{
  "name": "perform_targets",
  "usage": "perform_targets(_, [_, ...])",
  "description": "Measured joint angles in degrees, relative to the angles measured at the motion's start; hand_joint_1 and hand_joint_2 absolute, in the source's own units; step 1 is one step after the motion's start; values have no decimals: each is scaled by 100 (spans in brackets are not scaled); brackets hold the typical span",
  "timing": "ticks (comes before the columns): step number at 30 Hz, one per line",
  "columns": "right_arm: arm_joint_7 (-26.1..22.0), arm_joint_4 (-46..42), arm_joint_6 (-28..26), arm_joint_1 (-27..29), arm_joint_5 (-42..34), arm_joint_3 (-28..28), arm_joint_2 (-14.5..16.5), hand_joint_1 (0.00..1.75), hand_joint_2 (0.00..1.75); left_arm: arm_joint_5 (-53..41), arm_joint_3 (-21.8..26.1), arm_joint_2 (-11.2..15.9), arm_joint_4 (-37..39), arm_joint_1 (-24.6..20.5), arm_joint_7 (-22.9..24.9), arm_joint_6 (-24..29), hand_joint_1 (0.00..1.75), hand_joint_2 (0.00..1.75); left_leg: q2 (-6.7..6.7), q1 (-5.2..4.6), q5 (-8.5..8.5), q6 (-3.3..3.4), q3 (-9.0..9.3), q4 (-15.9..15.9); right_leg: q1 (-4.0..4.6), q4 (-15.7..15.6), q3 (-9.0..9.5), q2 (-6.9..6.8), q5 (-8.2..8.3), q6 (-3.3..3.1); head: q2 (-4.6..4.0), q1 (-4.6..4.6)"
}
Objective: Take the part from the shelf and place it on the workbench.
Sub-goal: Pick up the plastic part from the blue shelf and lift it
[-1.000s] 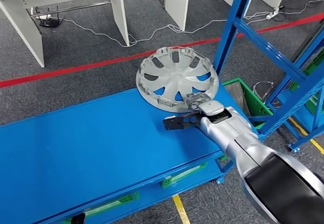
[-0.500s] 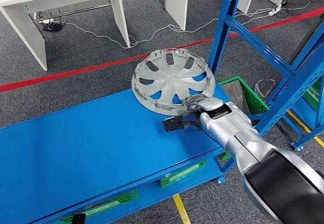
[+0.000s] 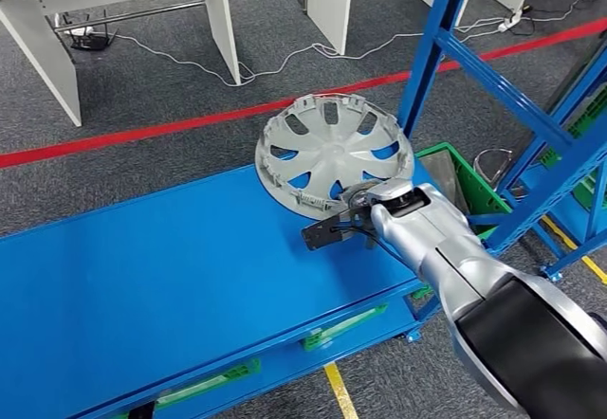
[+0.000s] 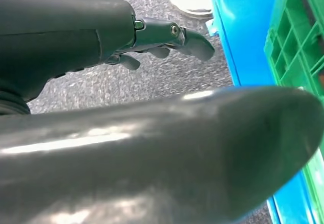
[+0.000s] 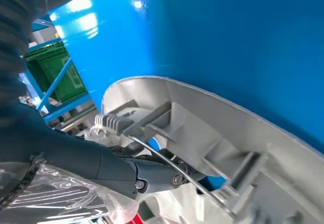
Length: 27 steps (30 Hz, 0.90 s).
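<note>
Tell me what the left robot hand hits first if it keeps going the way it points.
Probably the blue workbench edge: the left robot hand hangs open above the grey carpet floor, fingers aimed toward the blue workbench edge, though depth is unclear.

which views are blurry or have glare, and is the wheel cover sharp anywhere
Head view: the wheel cover is sharp and evenly lit on the blue workbench. Left wrist view: a dark grey robot part sits too close, a soft blur with streaky highlights. Right wrist view: bright glare patches on the workbench, clear cover ribs, and the right hand is shadowed.
</note>
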Motion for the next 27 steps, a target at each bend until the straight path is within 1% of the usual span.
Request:
perform_targets(1, [-25, 1, 42, -4, 2, 10, -1, 0, 175, 3, 6, 0, 0, -6, -4, 0, 0, 0, 6, 7, 6, 40, 6, -14, -5, 256, -130, -4, -140, 22, 0, 8])
perform_targets(2, [-49, 1, 82, -3, 3, 25, -1, 0, 175, 5, 12, 1, 0, -12, -8, 0, 0, 0, 9, 4, 5, 63, 5, -14, -8, 600, -297, -8, -306, 37, 0, 17])
perform_targets(3, [-83, 1, 121, 2, 4, 42, -1, 0, 175, 10, 18, 2, 0, -15, -11, 0, 0, 0, 11, 1, 3, 80, 1, -13, -9, 1014, -501, -9, -471, 48, 0, 23])
perform_targets(4, [-119, 2, 154, 9, 5, 58, -1, 0, 175, 17, 23, 2, 0, -15, -12, 0, 0, 0, 13, -4, 1, 86, 1, -12, -10, 1342, -670, -10, -569, 52, 0, 23])
perform_targets(5, [-153, 2, 175, 12, 5, 73, -1, 0, 175, 24, 27, 3, 0, -13, -13, 0, 0, 0, 13, -8, -1, 87, 4, -11, -10, 1497, -756, -10, -574, 51, 0, 24])
perform_targets(6, [-185, 1, 190, 9, 6, 86, -1, 0, 175, 30, 31, 3, 0, -12, -14, 0, 0, 0, 11, -11, -3, 87, 13, -10, -10, 1426, -731, -11, -465, 42, 0, 24])
perform_targets(7, [-203, 1, 200, 2, 7, 97, -1, 0, 175, 32, 33, 3, 0, -13, -16, 0, 0, 0, 7, -13, -7, 83, 25, -10, -10, 1111, -580, -12, -268, 25, 0, 25])
perform_targets(8, [-220, 1, 209, -6, 8, 108, -1, 0, 175, 32, 34, 2, 0, -15, -19, 0, 0, 0, 3, -14, -14, 74, 36, -8, -9, 688, -376, -17, -77, 5, 0, 25])
perform_targets(9, [-234, 0, 220, -16, 9, 119, 0, 0, 175, 33, 36, 1, 0, -17, -22, 0, 0, 0, -1, -25, -23, 57, 37, -1, 0, 285, -160, -22, 62, -14, 0, 25])
perform_targets(10, [-259, -1, 234, -24, 10, 131, 6, 0, 175, 35, 37, 1, 0, -18, -27, -1, 0, 0, -5, -34, -26, 32, 31, 4, 8, 18, -16, -22, 127, -32, 0, 20])
perform_targets(11, [-292, -2, 248, -29, 10, 142, 15, 0, 175, 37, 38, 2, 0, -18, -33, -1, 0, 0, -6, -42, -25, 4, 24, 7, 17, -108, 55, -20, 129, -47, 0, 15])
perform_targets(13, [-385, -5, 279, -36, 14, 175, 32, 0, 175, 47, 44, 2, 0, -18, -47, -2, 0, 0, -8, -40, -9, -55, 27, -9, 31, -124, 73, -10, 120, -89, 0, 11])
perform_targets(14, [-429, -8, 294, -39, 16, 191, 38, 0, 175, 53, 49, 2, 0, -17, -54, -2, 0, 0, -8, -35, -23, -83, 36, -5, 22, -141, 85, -13, 129, -119, 0, 12])
perform_targets(15, [-472, -13, 311, -43, 19, 210, 43, 0, 175, 63, 55, 3, 0, -17, -61, -2, 0, 0, -9, -32, -68, -110, 29, 35, 10, -160, 101, -18, 138, -150, 0, 1])
perform_targets(16, [-506, -17, 327, -44, 20, 228, 50, 0, 175, 70, 61, 4, 0, -17, -68, -5, 0, 0, -8, -31, -182, -137, -32, 193, -5, -179, 114, -23, 149, -180, 0, -16])
perform_targets(17, [-531, -22, 341, -40, 16, 242, 57, 0, 175, 77, 66, 7, 0, -17, -76, -9, 0, 0, -8, -28, -351, -161, -150, 478, -16, -193, 125, -28, 157, -202, 0, -34])
perform_targets(19, [-558, -24, 361, -24, -6, 275, 63, 0, 175, 82, 73, 10, 0, -16, -92, -17, 0, 0, -7, -23, -708, -198, -496, 1257, -11, -192, 125, -28, 155, -221, 0, -54])
perform_targets(20, [-573, -24, 367, -18, -19, 293, 63, 0, 175, 84, 77, 13, 0, -12, -98, -17, 0, 0, -7, -23, -785, -206, -619, 1532, -9, -191, 127, -27, 154, -223, 0, -52])
perform_targets(21, [-595, -24, 371, -15, -30, 315, 63, 0, 175, 86, 84, 15, 0, -8, -104, -17, 0, 0, -7, -23, -756, -206, -659, 1616, -8, -190, 130, -23, 153, -224, 0, -53])
perform_targets(22, [-617, -25, 373, -14, -35, 334, 63, 0, 175, 87, 93, 17, 0, -6, -107, -17, 0, 0, -7, -23, -618, -200, -591, 1469, -8, -190, 136, -18, 152, -223, 0, -53])
perform_targets(23, [-636, -26, 374, -15, -39, 353, 63, 0, 175, 89, 103, 19, 0, -5, -109, -17, 0, 0, -7, -23, -408, -186, -431, 1128, -8, -189, 147, -11, 150, -220, 0, -53])
perform_targets(24, [-645, -29, 377, -16, -40, 369, 63, 0, 175, 89, 113, 22, 0, -5, -110, -17, 0, 0, -7, -24, -214, -167, -237, 712, -8, -190, 157, -6, 146, -212, 0, -53])
perform_targets(25, [-646, -32, 379, -18, -42, 380, 62, 0, 175, 89, 119, 25, 0, -8, -111, -17, 0, 0, -9, -30, -82, -148, -62, 332, 3, -182, 156, 2, 141, -197, 0, -52])
perform_targets(26, [-645, -34, 381, -20, -42, 389, 61, 0, 175, 88, 122, 27, 0, -10, -112, -18, 0, 0, -10, -37, -18, -128, 51, 84, 13, -179, 150, 8, 142, -174, 0, -50])
perform_targets(27, [-645, -36, 385, -21, -45, 393, 60, 0, 175, 87, 124, 29, 0, -12, -113, -19, 0, 0, -11, -45, -21, -110, 95, -22, 22, -179, 141, 14, 145, -149, 0, -50])
